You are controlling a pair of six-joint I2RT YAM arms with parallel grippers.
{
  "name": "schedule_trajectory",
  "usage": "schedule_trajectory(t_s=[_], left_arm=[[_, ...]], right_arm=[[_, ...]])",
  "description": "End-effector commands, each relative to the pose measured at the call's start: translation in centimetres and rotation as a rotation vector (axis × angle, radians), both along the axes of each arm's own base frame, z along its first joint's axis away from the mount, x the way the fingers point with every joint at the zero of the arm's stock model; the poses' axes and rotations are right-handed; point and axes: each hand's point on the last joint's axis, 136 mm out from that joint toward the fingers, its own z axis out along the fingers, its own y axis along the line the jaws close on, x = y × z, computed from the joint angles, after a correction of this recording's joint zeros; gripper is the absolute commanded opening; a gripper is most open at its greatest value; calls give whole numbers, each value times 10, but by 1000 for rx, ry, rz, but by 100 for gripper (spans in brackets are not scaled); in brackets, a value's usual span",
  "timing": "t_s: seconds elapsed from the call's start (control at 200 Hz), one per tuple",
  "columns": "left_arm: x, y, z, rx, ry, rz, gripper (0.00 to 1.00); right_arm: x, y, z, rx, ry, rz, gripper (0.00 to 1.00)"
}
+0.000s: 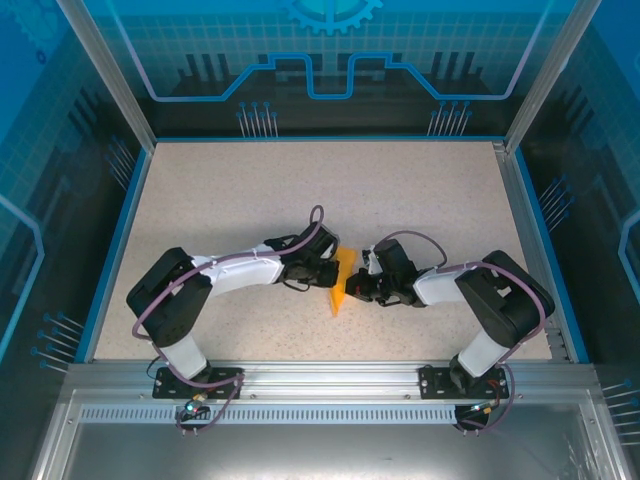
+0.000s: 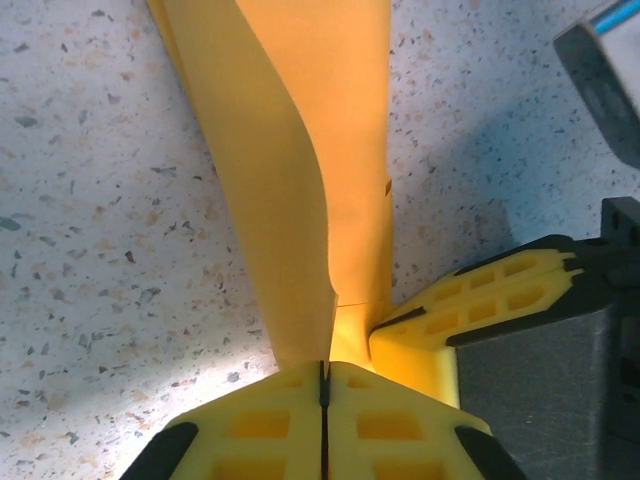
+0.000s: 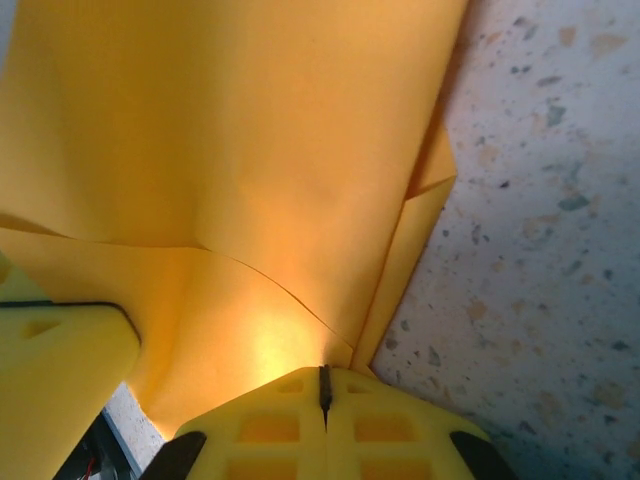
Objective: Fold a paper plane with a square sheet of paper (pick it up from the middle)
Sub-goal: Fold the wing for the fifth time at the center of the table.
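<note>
While left fingers (image 2: 280, 415) pinch one edge of the creased orange-yellow paper sheet (image 1: 343, 284), right fingers (image 3: 280, 415) pinch the opposite edge. Speckled tabletop (image 1: 400, 200) beneath

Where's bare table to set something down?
Free: far half of the table, back edge down to the paper, full width. Crowded: centre front, where left tool and right tool pinch the paper.

Paper (image 1: 343, 290) between left tool (image 2: 323, 385), right tool (image 3: 324, 392)
</note>
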Motion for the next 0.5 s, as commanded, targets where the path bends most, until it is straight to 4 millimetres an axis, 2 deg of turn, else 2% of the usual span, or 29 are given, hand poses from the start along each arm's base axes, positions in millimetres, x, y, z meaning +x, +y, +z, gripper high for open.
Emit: schedule_trajectory(t_s=[0.0, 0.255, 0.495], left_arm=[[-1, -8, -3, 2, 17, -20, 8], [-3, -19, -10, -25, 43, -33, 8], [1, -25, -12, -50, 50, -14, 8]], right_arm=[[3, -5, -12, -25, 14, -16, 0], [1, -6, -14, -15, 17, -24, 0], [4, -3, -7, 6, 0, -26, 0]])
